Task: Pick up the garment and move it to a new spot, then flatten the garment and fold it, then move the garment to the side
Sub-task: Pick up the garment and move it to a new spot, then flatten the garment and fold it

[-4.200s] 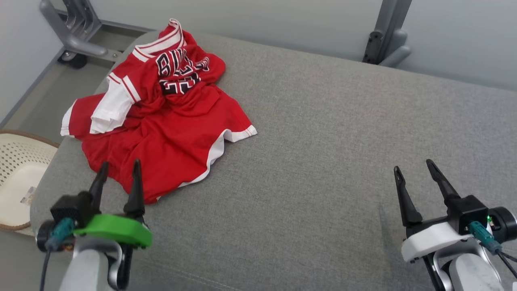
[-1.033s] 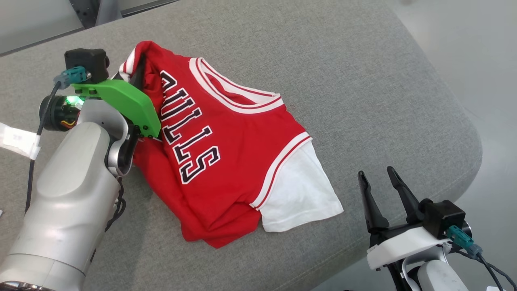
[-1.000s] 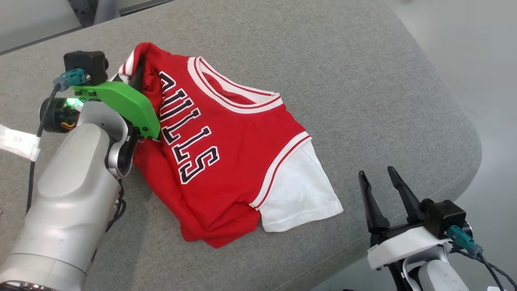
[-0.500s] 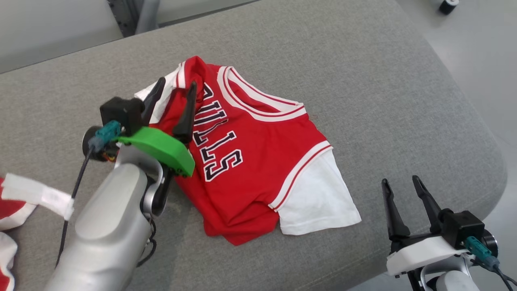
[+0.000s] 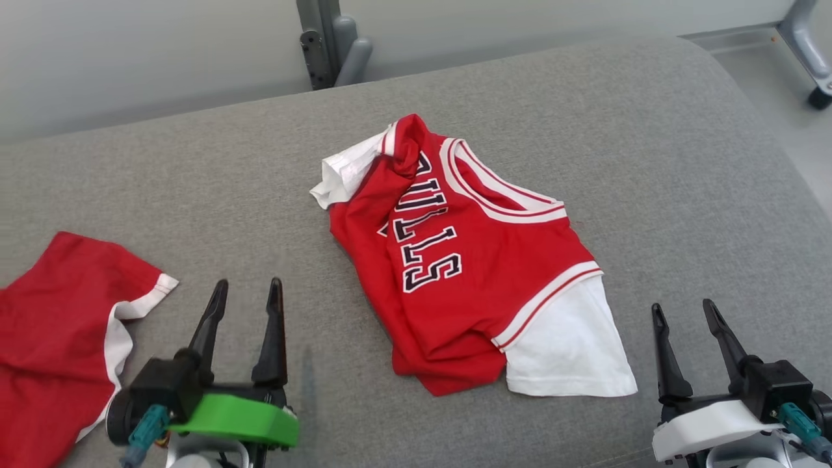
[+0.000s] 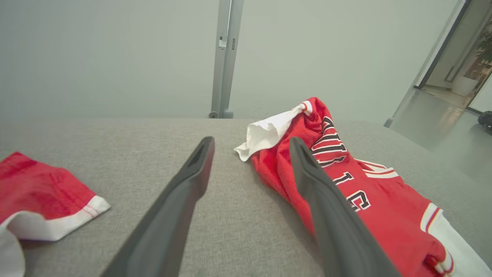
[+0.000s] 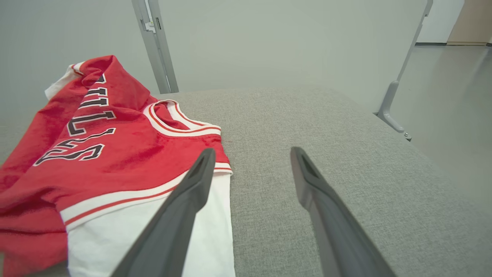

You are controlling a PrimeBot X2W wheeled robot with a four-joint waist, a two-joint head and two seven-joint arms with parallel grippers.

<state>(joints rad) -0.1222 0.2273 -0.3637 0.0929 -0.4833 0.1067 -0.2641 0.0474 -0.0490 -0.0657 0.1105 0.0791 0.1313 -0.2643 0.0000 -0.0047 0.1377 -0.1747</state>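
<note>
On the grey cushion [image 5: 195, 195] in front of us, the red jersey [image 5: 468, 273] lies about in the middle, rumpled and not yet flattened. Its black lettering faces up and its white-trimmed neck opening is turned to our right. One white sleeve lies flat at the near right end. The other is bunched at the far left end under a raised fold of red cloth.

Our left gripper [image 5: 249, 282] sits at the lower left of the head view with both dark fingers spread wide. Nothing is between them. It is over bare cushion and clear of the jersey, which lies off to its right. In the left wrist view we see grey fabric in the gap between the fingers, and part of the jersey with its bunched sleeve beyond.

Our right gripper [image 5: 682, 303] is at the lower right, close to the flat white sleeve but apart from it. Its fingers stand equally wide and hold nothing. The right wrist view shows bare cushion between them.

A second red garment [image 5: 52, 325] with white trim lies at the far left of the cushion, well apart from the jersey. A grey metal post [image 5: 331, 39] stands behind the cushion.
</note>
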